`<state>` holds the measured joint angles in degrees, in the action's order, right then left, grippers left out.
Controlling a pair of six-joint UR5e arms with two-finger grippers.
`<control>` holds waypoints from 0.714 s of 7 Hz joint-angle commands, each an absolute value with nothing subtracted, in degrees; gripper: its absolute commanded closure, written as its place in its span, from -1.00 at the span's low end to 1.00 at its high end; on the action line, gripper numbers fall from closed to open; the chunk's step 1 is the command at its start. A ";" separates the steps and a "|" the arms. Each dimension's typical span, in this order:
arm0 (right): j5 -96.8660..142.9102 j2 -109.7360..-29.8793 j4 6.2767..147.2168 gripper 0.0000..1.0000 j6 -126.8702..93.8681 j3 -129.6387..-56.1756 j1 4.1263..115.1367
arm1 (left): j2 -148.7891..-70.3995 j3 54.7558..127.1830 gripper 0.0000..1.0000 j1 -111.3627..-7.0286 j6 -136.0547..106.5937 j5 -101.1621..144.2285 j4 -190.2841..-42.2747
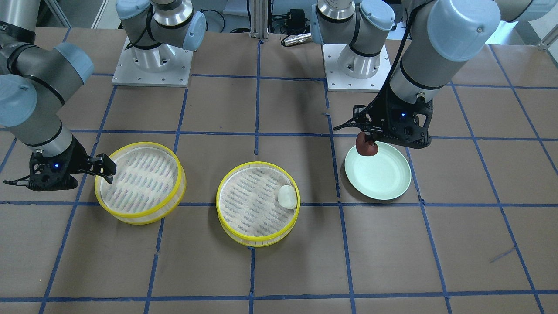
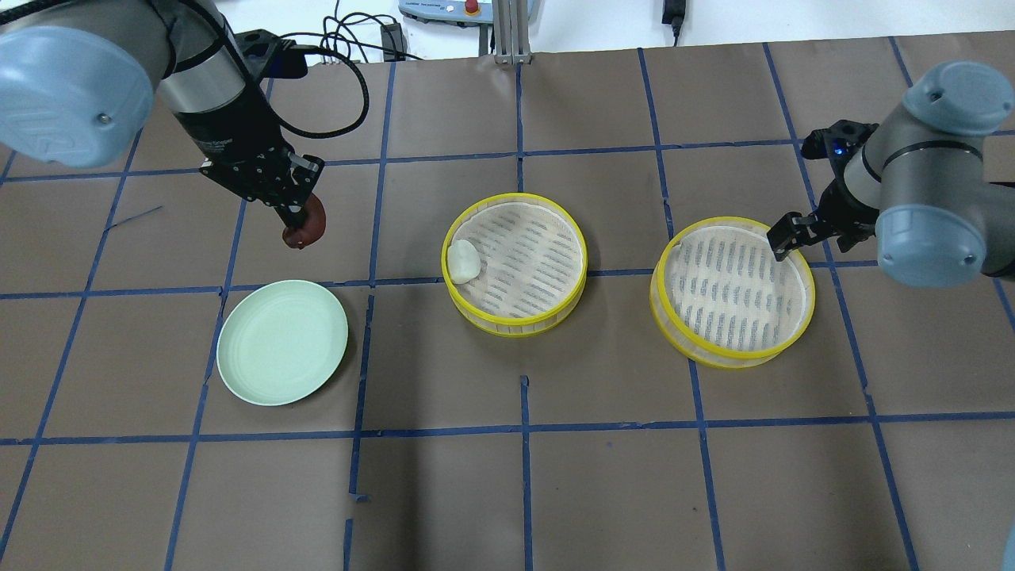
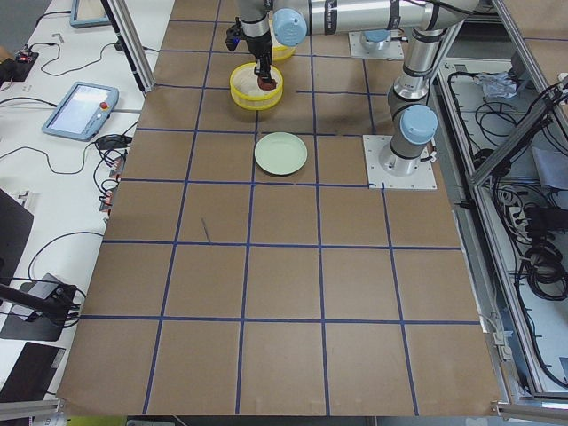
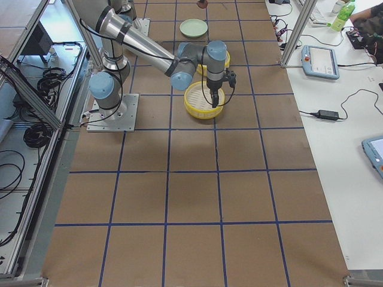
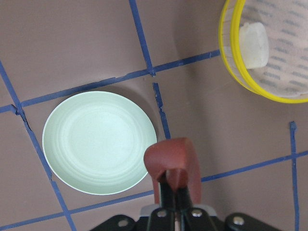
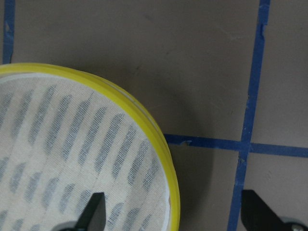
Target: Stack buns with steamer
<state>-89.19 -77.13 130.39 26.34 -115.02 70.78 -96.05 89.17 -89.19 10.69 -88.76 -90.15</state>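
Note:
My left gripper (image 2: 298, 220) is shut on the reddish-brown bun (image 2: 306, 228) and holds it above the table, just beyond the plate's far edge. The held bun also shows in the left wrist view (image 5: 173, 161) and the front view (image 1: 366, 146). The white bun (image 2: 462, 260) lies inside the middle yellow-rimmed steamer (image 2: 515, 327), against its left wall. My right gripper (image 2: 793, 235) is open and straddles the rim of the second steamer (image 2: 733, 358). One finger (image 6: 94, 211) is over the mesh and the other is outside the rim.
A pale green plate (image 2: 281, 341) lies empty on the brown table left of the middle steamer. The second steamer holds nothing. Blue tape lines grid the table. Both arm bases (image 1: 152, 61) stand on the robot's side.

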 commanded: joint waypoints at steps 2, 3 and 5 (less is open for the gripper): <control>-89.47 -75.41 132.01 -0.86 29.80 -115.93 69.52 | -93.78 89.91 1.00 -90.00 9.84 -88.77 -90.09; -89.56 -75.50 131.84 -0.42 29.79 -115.93 69.52 | -93.69 90.09 1.00 -89.91 9.84 -88.77 -90.09; -89.47 -75.59 131.57 0.20 29.71 -116.45 69.52 | -93.34 90.44 1.00 -89.91 10.19 -88.77 -90.09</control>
